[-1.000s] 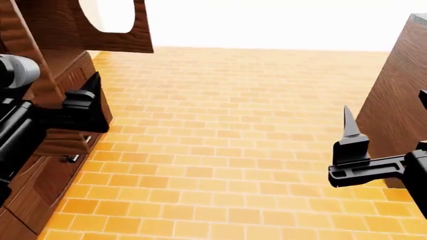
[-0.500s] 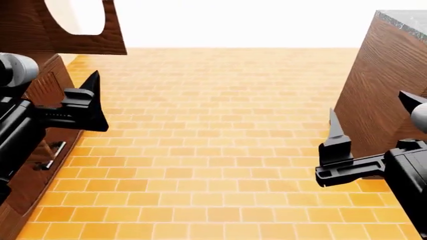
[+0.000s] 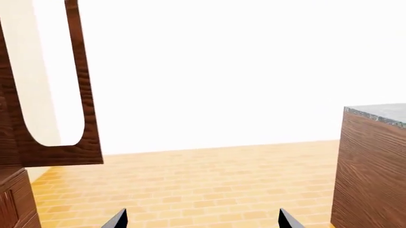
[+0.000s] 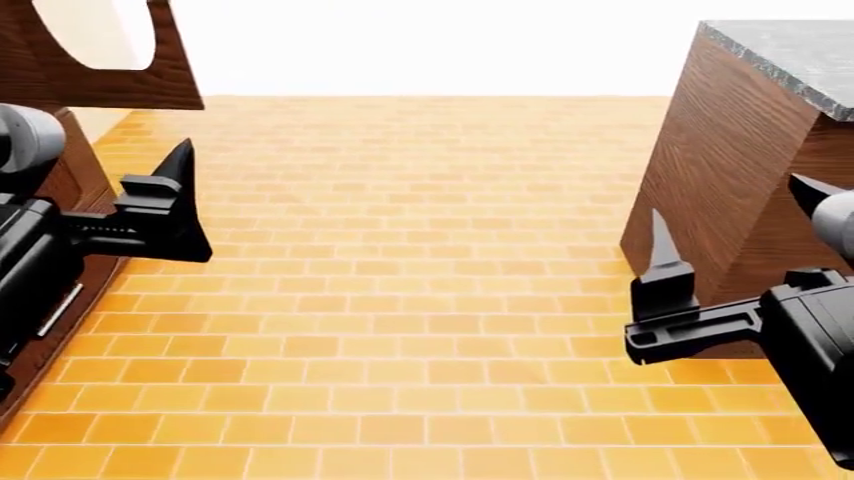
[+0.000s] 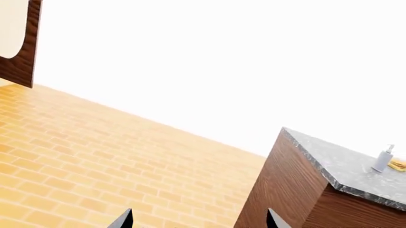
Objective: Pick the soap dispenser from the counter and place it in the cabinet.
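Both sets of fingers, left (image 4: 178,205) and right (image 4: 727,245), spread apart and empty over the floor (image 4: 400,280), soap dispenser (image 5: 383,158) untouched on the desk (image 5: 343,164) top, cabinet (image 4: 80,60) opposite; whole pick and place left.

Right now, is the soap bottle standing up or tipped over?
Standing up. The soap dispenser stands upright on the counter, pump on top, beside something yellow.

left gripper (image 4: 174,205): fingers apart, empty | right gripper (image 4: 727,240): fingers apart, empty
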{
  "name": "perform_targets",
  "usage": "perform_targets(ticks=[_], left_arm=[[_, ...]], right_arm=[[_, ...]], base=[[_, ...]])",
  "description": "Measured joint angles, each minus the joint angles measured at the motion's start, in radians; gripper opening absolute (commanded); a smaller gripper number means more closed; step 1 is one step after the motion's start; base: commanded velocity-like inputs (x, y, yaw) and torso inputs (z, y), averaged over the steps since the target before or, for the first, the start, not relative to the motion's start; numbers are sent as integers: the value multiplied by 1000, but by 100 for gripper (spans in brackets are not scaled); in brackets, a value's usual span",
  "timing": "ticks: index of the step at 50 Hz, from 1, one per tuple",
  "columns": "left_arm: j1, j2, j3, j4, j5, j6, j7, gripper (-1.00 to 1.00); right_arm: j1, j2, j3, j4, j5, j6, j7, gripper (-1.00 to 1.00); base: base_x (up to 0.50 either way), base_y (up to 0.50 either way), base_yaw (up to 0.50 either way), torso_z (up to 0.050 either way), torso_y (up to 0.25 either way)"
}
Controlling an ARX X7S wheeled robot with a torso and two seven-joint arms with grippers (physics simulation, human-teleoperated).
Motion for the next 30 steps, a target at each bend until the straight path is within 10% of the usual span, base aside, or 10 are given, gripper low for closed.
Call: perform_targets(ticks=[30], left_arm=[[73,-42,-64,40,-25,27,9,100]], right_arm=[[-55,-15,31,4,-89,15,-89,100]], base=[[-500,-1,0,0,0]])
